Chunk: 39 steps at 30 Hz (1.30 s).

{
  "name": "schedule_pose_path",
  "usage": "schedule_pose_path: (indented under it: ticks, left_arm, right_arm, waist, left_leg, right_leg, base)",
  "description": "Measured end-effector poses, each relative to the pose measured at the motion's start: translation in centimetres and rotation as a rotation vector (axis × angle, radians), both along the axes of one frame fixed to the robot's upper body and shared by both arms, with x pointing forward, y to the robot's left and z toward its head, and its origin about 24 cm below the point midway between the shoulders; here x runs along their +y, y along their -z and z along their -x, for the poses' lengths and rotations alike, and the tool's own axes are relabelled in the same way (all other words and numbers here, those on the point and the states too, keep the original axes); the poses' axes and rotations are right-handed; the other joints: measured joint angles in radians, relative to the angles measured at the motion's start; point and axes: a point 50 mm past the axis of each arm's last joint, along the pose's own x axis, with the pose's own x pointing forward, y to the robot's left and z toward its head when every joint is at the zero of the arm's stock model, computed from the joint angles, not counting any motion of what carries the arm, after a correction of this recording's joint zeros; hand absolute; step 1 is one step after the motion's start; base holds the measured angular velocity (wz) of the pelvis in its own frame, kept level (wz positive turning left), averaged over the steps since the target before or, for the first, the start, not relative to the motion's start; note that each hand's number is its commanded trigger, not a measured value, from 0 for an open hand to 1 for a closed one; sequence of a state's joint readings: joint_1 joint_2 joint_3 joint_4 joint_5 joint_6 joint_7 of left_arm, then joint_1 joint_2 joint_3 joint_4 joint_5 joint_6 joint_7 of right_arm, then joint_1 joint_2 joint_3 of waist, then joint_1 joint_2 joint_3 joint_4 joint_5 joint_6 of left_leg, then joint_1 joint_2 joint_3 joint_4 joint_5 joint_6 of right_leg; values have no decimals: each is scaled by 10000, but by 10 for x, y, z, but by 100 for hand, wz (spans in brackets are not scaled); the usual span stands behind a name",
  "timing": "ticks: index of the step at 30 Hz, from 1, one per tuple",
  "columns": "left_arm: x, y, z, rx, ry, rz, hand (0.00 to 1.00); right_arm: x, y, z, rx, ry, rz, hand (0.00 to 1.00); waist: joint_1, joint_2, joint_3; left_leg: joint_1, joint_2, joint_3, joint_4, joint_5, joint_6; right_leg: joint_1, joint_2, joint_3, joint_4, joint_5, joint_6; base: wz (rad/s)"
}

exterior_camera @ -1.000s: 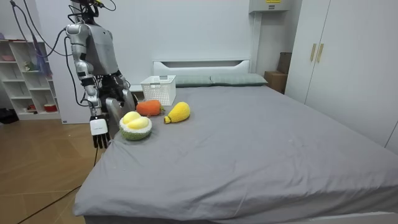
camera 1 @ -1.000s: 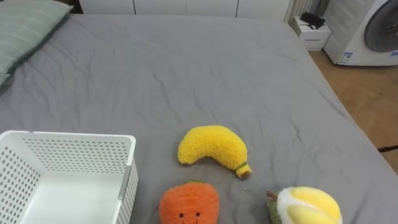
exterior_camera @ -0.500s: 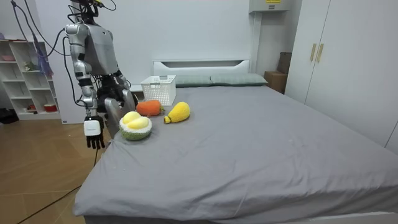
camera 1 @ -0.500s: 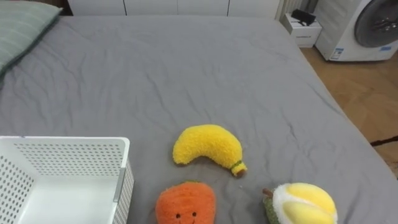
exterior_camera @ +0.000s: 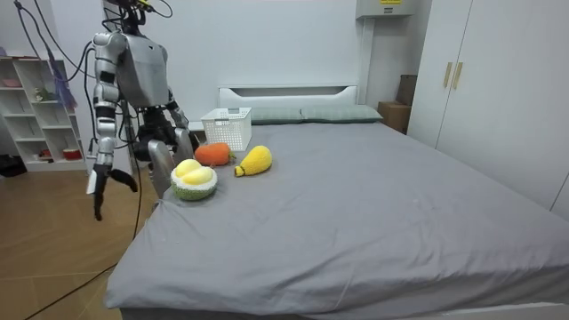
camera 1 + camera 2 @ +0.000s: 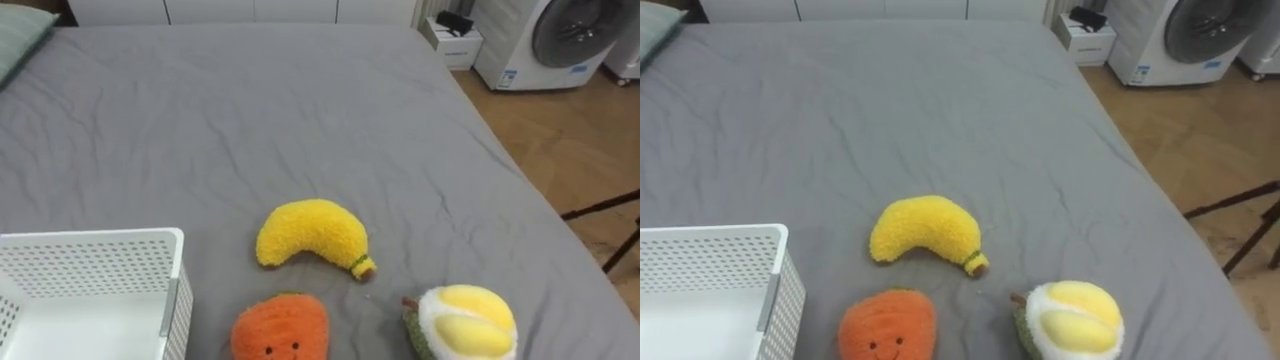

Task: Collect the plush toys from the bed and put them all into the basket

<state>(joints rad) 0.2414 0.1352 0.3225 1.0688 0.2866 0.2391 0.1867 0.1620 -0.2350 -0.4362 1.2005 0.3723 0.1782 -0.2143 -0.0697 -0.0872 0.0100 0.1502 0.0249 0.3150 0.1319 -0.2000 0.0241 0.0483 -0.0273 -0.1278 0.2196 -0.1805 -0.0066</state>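
Open grey bed (image 6: 300, 110) stretching far ahead of the toys, nothing on it up to the pillow (image 6: 15, 30) at the far left corner. Right edge of the bed falling to wood floor (image 6: 570, 140), washing machine (image 6: 555, 40) beyond, dark stand legs (image 6: 600, 207) close by that edge.

Three plush toys on the bed, near the robot's side:
- yellow banana (image 6: 310, 233), farthest in, apart from the others
- orange toy (image 6: 280, 330), just beside the white basket (image 6: 90, 262), lower part cut off
- yellow-and-white durian (image 6: 465, 322), nearest the right edge, also cut off below

Basket cut off at left and bottom, inside bare as far as seen.

Room view: standing at the bed's corner on the room view's left. Right hand (image 5: 98, 182) out over the floor, well apart from the bed, fingers spread and holding nothing. Left hand (image 5: 183, 136) low by the bed's edge, too small to read.

Since a second ago: right arm swung outward from beside the bed corner. Toys and basket unmoved; shift in eye views the camera's own.
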Motion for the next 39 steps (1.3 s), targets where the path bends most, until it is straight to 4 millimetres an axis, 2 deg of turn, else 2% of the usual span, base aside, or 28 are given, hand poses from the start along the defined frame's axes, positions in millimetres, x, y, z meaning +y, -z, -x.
schedule_pose_path:
  ticks: [3,5,6,7,10,11,12,13,15,23,29,34,39]
  left_arm:
    - [6,-2,1,30,41,-151,0]
    - [7,-3,0,-87,175,-221,0]
    - [7,-3,-1,-78,217,-218,0]
    - [7,-3,-2,-85,273,-207,0]
    - [4,-2,-5,-173,447,-145,0]
    - [3,-2,-6,-200,588,-111,0]
    - [2,-1,-6,-204,664,-81,0]
    - [-1,0,-7,-258,715,-14,0]
    - [-4,1,-8,-313,810,70,0]
    - [-9,2,-13,-570,1122,163,0]
    - [-9,1,-9,-680,1250,149,0]
    - [-9,0,-8,-611,1333,115,0]
    - [-8,0,-5,-427,1256,107,0]
  right_arm:
    - [-25,-15,-30,-1005,-151,1348,0]
    - [-39,-32,-65,-2108,-418,2402,0]
    - [-41,-37,-75,-2461,-501,2637,0]
    - [-43,-47,-96,-3177,-874,3022,0]
    - [-38,-71,-133,-4569,-2450,3978,0]
    - [-33,-81,-146,-5018,-3077,4328,0]
    - [-31,-87,-153,-5287,-3393,4532,0]
    - [-26,-99,-166,-5855,-4008,4952,0]
    - [-21,-116,-180,-6599,-4701,5460,0]
    - [7,-112,-198,-6980,-6869,4711,0]
    - [22,-106,-203,-6594,-8760,4271,0]
    - [24,-88,-196,-6022,-9197,3023,0]
    - [24,-68,-181,-4939,-9521,1769,0]
  waist:
    - [-49,-50,-28]
    - [-13,-90,-22]
    - [23,-76,-29]
    - [87,-53,-16]
    - [249,33,-10]
    - [273,77,-24]
    - [293,76,-79]
    - [296,170,-73]
    - [373,280,-92]
    - [765,253,-101]
    - [861,210,-87]
    - [1005,174,-107]
    - [1020,189,-104]
  left_leg:
    - [-7,14,14,-7,-1,-1]
    - [-52,27,38,-7,2,0]
    - [-59,38,70,-9,1,0]
    - [-63,53,136,-12,1,-1]
    - [-78,62,145,-13,-1,-4]
    - [-114,64,143,-8,0,-5]
    - [-172,62,147,1,0,-4]
    - [-239,60,149,16,1,-2]
    - [-241,72,134,9,2,-4]
    - [-233,124,60,32,27,-66]
    - [-187,123,46,33,24,-66]
    - [-174,116,-71,36,23,-68]
    - [-200,102,-154,35,24,-68]
  right_leg:
    - [39,13,34,-140,91,-2]
    - [26,97,23,-256,188,7]
    - [32,113,46,-322,230,11]
    - [18,143,155,-364,272,14]
    - [12,145,132,-377,277,16]
    - [-24,142,106,-368,276,16]
    - [-95,138,116,-340,276,17]
    - [-157,138,120,-340,285,13]
    - [-147,136,123,-337,281,19]
    - [-91,123,99,-338,274,11]
    - [-17,94,-43,-346,254,-5]
    - [44,83,-127,-367,251,-8]
    - [72,81,-136,-359,249,-8]
  base:
    - [-2]
    - [-3]
    - [-11]
    - [-10]
    - [-3]
    - [0]
    - [0]
    - [0]
    - [4]
    - [1]
    - [1]
    - [7]
    - [3]
